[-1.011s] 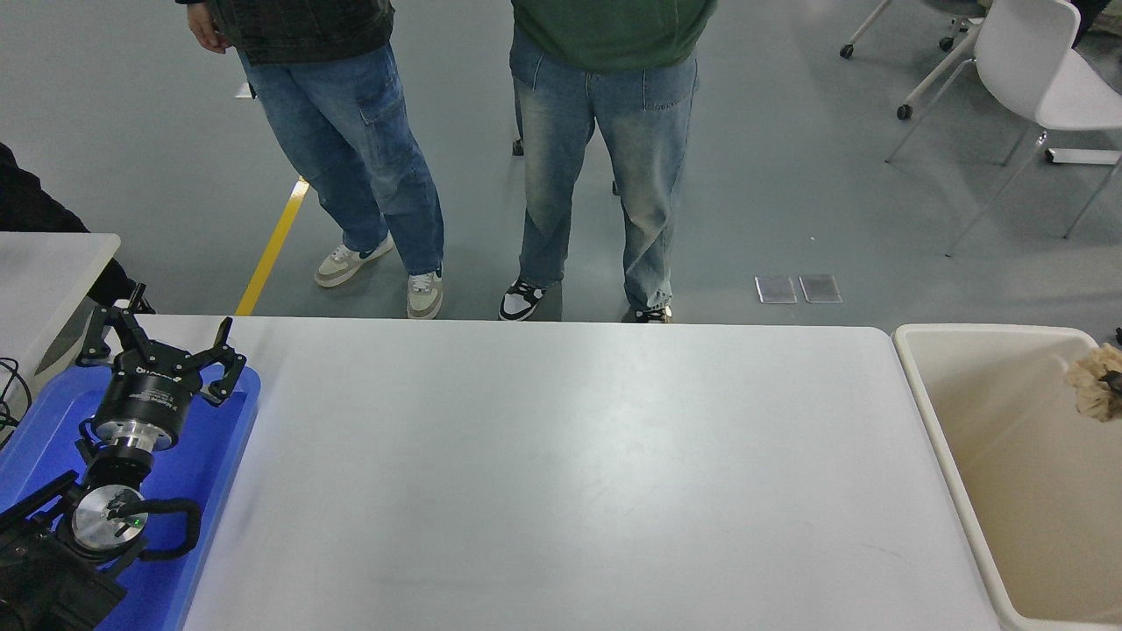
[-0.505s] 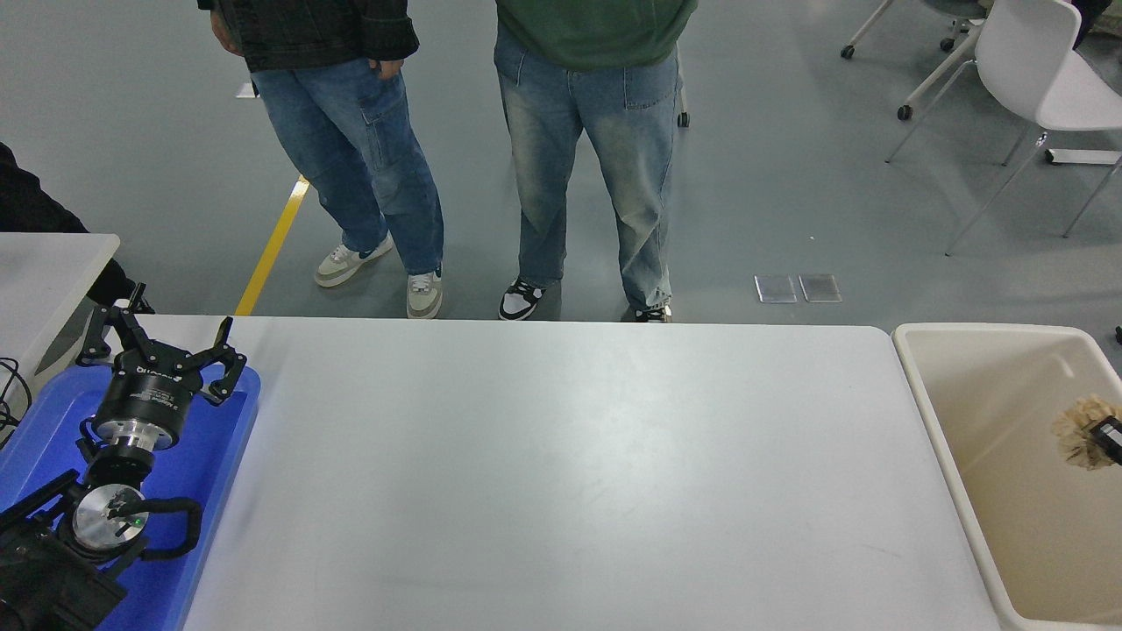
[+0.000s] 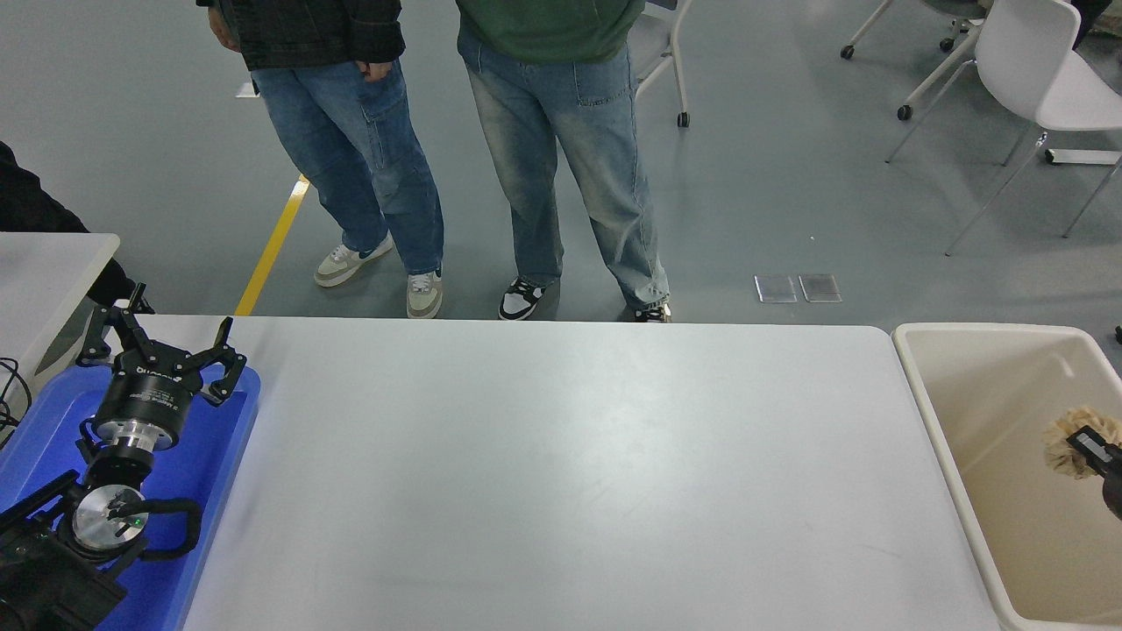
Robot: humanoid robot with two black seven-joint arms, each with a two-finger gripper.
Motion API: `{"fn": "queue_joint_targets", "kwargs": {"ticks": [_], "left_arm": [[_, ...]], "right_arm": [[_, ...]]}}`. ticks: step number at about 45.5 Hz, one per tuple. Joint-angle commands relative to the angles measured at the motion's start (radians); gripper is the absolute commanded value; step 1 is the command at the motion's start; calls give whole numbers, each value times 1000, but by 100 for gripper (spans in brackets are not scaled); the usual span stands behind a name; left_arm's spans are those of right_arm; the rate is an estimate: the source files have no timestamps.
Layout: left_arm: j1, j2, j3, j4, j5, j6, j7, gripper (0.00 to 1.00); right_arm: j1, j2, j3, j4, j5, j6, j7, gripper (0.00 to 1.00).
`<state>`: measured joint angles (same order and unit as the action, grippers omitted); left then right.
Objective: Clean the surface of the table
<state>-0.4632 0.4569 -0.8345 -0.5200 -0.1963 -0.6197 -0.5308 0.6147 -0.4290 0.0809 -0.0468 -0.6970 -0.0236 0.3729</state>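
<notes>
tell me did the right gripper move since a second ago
Yes. The right gripper, with a crumpled tan wad, has shifted down and left against the beige bin, from near its far right rim toward its middle.

Table surface bare from nine to three o'clock; blue tray and parked left gripper blocking nine; beige bin walling three.

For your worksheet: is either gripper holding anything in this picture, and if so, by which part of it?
The right gripper grips a crumpled tan wad by its right side, over the beige bin. The left gripper, open, holds nothing.
</notes>
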Motion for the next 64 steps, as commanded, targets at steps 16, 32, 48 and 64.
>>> {"fn": "queue_joint_targets", "kwargs": {"ticks": [16, 32, 48, 64], "left_arm": [[0, 0, 0, 0, 0, 0, 2, 100], [0, 0, 0, 0, -2, 0, 0, 100], [0, 0, 0, 0, -2, 0, 0, 100], [0, -1, 0, 0, -2, 0, 0, 100]], "right_arm": [[2, 3, -50, -1, 174, -6, -40, 100], [-1, 4, -36, -2, 206, -9, -40, 100], [51, -13, 42, 19, 390, -4, -37, 100], [80, -137, 464, 355, 389, 11, -31, 100]]}}
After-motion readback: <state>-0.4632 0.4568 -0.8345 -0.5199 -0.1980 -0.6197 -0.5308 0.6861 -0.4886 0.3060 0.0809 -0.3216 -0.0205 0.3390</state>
